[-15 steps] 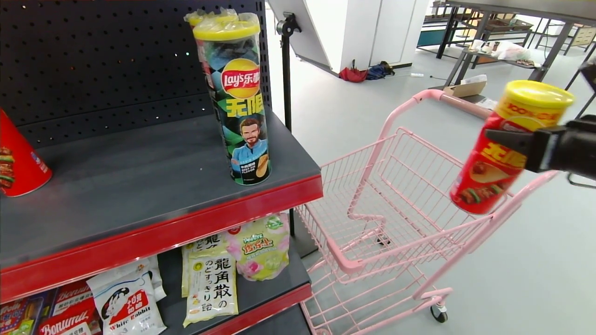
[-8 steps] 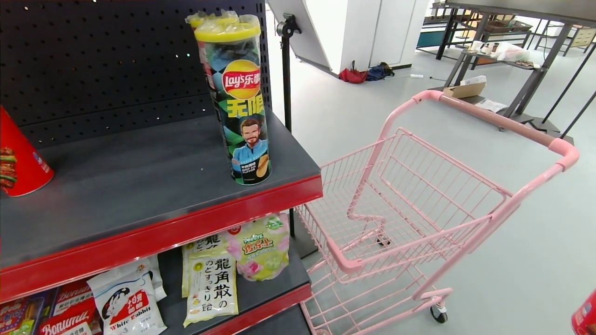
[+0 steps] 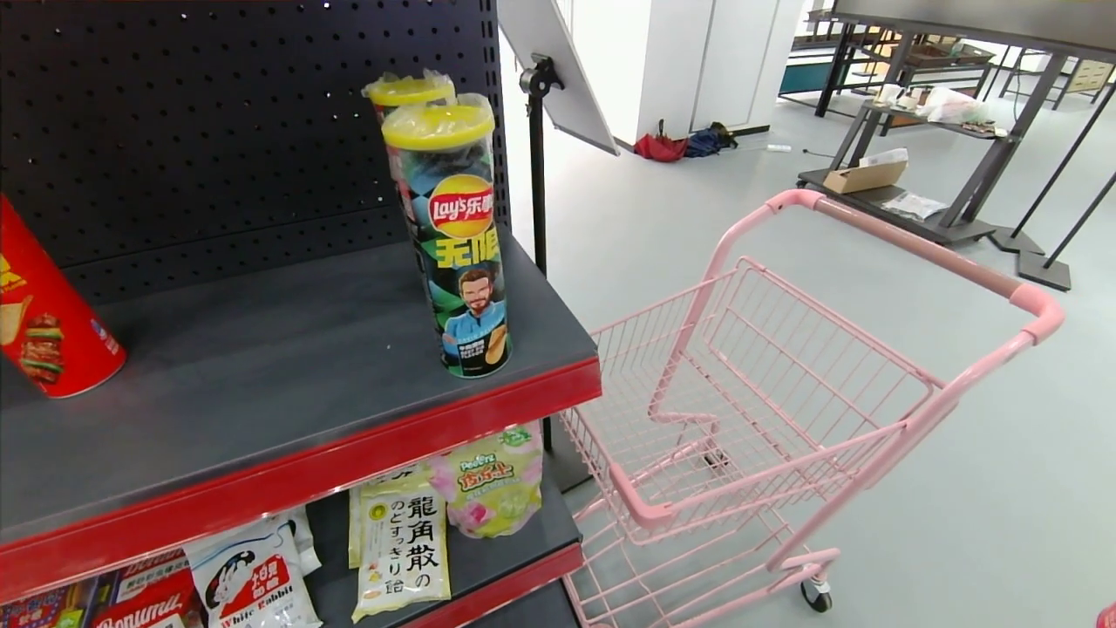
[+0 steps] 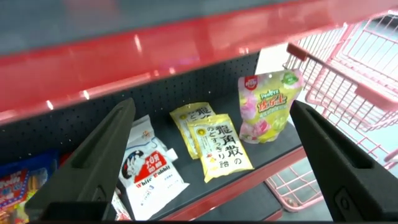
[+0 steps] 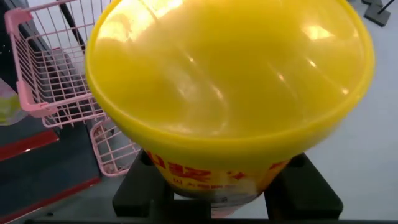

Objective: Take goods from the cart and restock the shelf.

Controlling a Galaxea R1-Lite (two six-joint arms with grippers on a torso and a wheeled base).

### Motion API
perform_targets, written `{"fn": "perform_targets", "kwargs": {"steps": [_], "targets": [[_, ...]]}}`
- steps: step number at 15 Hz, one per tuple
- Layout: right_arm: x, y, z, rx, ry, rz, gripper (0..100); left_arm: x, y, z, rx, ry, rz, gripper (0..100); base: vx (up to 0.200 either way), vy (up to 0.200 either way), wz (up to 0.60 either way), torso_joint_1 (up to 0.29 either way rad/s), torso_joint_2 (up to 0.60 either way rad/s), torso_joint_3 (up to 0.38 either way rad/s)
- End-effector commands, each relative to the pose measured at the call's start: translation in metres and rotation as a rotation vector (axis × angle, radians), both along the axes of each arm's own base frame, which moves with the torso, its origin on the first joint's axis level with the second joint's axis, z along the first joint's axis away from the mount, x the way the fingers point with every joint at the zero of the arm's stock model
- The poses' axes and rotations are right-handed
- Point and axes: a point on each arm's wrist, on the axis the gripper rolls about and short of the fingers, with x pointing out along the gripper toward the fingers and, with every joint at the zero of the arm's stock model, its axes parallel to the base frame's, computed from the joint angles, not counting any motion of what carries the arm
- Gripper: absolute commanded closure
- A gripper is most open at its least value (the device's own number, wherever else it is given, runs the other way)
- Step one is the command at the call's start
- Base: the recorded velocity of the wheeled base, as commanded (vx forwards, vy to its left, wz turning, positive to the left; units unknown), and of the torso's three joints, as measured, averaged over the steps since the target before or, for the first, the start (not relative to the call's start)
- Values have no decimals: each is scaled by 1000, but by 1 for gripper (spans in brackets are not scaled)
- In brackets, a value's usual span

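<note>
Two dark chip cans (image 3: 458,253) stood upright, one behind the other, at the right end of the upper shelf (image 3: 261,366). The front one stood close to the red front edge. A red can (image 3: 52,323) stood at the shelf's left end, with a broad stretch of grey board between it and the pair. The pink cart (image 3: 907,253) stood just beside the shelf's right end.

The right gripper (image 5: 224,186) had its jaws clenched on the body of a yellow-lidded can (image 5: 230,81), below the lid, with the cart's wire basket seen beyond it. The left gripper (image 4: 211,104) hung in front of the lower shelf with its jaws released and spread wide, holding nothing. Beyond them lay yellow candy bags (image 4: 214,146), a green-and-pink pouch (image 4: 267,106) and a white bag (image 4: 146,171).

The step in hand appeared to be the carry: one can was out of the cart and not yet on the shelf. The next move would call for lifting that can above the red front edge and bringing it over the bare middle of the upper shelf. It would need to stay upright, go down flat well apart from the cans already there, and only then be let go. A tall, narrow can would likely topple if nudged or released at a tilt.
</note>
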Motion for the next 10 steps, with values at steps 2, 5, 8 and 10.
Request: {"fn": "perform_targets", "kwargs": {"steps": [2, 5, 8, 10], "targets": [[-1, 0, -1, -1, -2, 0, 100, 0, 0, 0, 0, 0, 0, 0, 0, 0, 0, 195, -566, -356], [1, 0, 1, -2, 2, 2, 100, 0, 0, 0, 0, 0, 1, 0, 0, 0, 0, 238, -614, -382], [1, 0, -1, -7, 9, 4, 100, 0, 0, 0, 0, 1, 1, 0, 0, 0, 0, 186, -463, -279], [1, 0, 0, -7, 4, 5, 100, 0, 0, 0, 0, 1, 0, 0, 0, 0, 0, 156, -396, -237]]}}
